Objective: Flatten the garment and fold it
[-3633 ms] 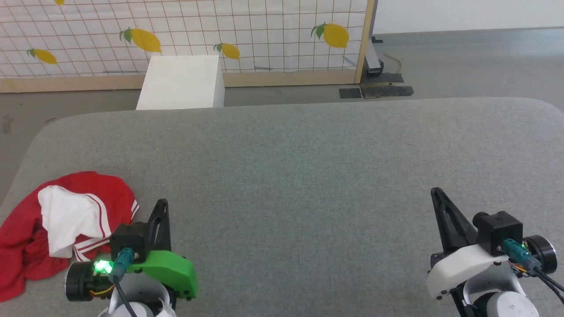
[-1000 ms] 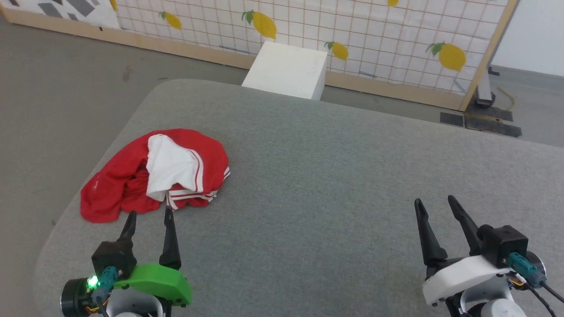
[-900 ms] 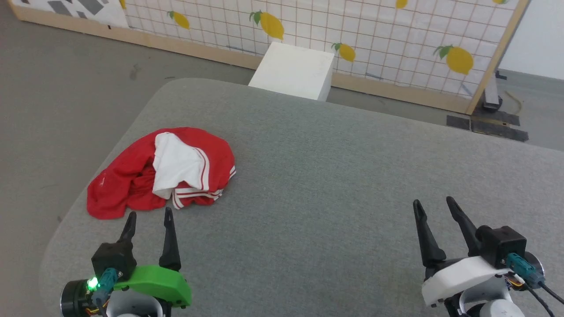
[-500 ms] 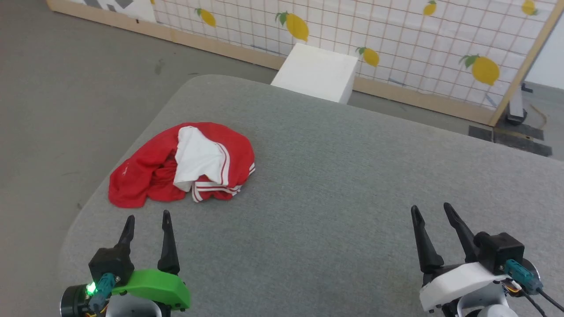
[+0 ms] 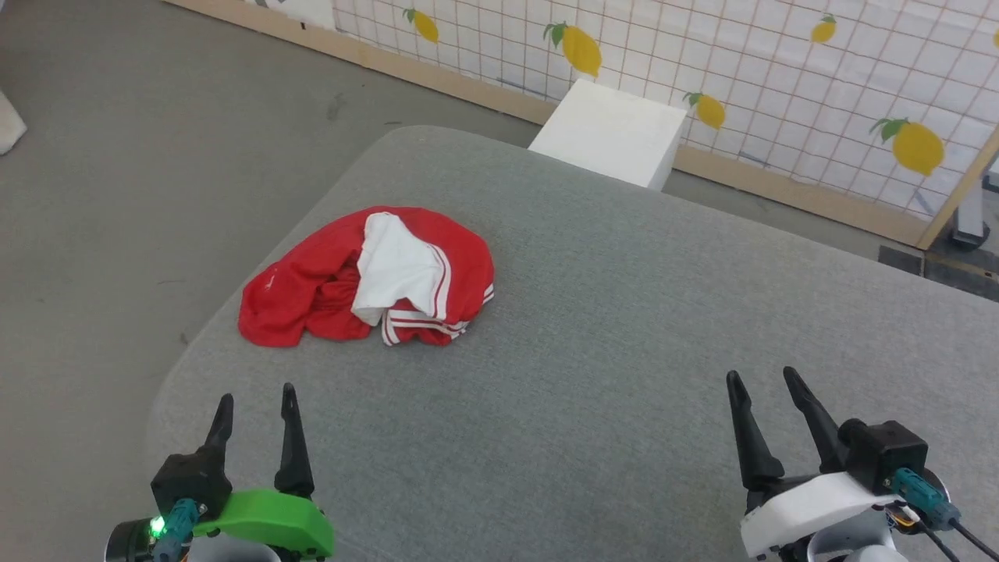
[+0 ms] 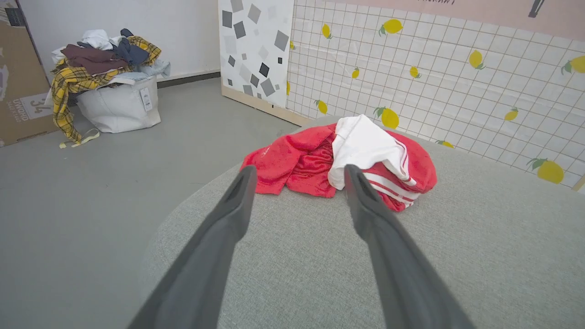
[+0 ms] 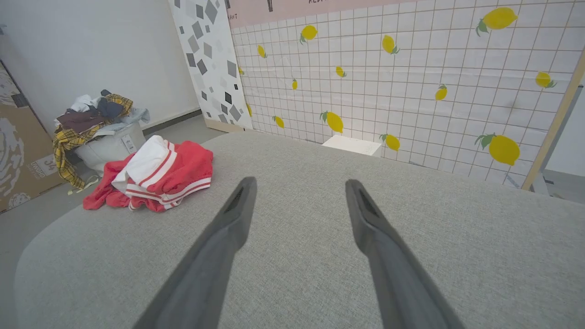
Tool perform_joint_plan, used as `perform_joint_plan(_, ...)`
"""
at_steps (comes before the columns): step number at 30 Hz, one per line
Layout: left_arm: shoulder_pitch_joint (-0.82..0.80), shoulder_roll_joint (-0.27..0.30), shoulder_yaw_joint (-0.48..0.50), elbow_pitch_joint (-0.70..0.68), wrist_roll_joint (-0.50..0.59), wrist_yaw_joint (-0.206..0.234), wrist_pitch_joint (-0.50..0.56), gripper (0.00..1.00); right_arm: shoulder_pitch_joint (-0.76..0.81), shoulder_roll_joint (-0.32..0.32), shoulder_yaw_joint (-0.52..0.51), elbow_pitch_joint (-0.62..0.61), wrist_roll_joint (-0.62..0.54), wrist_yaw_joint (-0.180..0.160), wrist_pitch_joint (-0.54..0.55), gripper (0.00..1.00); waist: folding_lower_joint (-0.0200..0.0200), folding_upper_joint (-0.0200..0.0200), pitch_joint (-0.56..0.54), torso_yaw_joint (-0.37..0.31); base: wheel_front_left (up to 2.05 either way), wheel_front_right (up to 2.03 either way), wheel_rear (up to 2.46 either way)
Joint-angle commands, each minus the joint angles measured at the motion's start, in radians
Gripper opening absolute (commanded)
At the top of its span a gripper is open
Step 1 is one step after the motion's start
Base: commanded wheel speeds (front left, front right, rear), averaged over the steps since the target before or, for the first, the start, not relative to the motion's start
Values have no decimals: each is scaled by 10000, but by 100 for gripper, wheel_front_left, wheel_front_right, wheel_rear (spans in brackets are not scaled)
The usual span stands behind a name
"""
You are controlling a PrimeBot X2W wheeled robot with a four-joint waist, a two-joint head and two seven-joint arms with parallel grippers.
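Standing wide open and empty, the left tool (image 5: 256,393) points up the head view from the lower left, over the near left part of the desk (image 5: 609,312). Its green housing and wrist are cut off by the bottom edge. The right tool (image 5: 761,375) is spread just as wide at the lower right and holds nothing; its white housing is likewise cut off.

Ahead of the left tool, with bare grey desk between, lies the garment (image 5: 312,293), a crumpled heap close to the desk's left rim. In the left wrist view the right finger's tip overlaps the heap's near edge, but the head view shows them apart. A white sleeve with red-and-white striped trim lies on top, and red cloth is bunched under and around it. The folds hide the rest, so which side faces up cannot be told. Whether its left end hangs over the rim is also unclear. The right tool is well apart from it.

Past the far edge stands a white box (image 5: 613,133), partly hidden by the desk, against a gridded panel (image 5: 780,70) printed with lemons. On the floor (image 5: 140,172) to the left, the left wrist view shows a pale bag (image 6: 119,107) heaped with clothes, beside a cardboard carton (image 6: 20,82) cut off by the frame.
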Motion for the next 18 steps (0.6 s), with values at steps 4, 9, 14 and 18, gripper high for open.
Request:
perform_joint_plan(4,156,-40,35,90,-179,59,-175,100,112,-1,18,119,138,-11,-182,100,0,0,58,249,0,0,0)
perform_joint_plan(9,171,-42,34,137,-305,89,-275,100,83,-1,30,230,179,-11,-282,100,0,0,115,444,0,0,0)
perform_joint_plan(14,197,-44,36,197,-412,113,-379,100,92,-1,45,340,247,-12,-387,100,0,0,136,662,0,0,0)
perform_joint_plan(18,209,-46,33,239,-490,130,-461,100,94,-1,43,404,281,-12,-470,100,0,0,173,845,0,0,0)
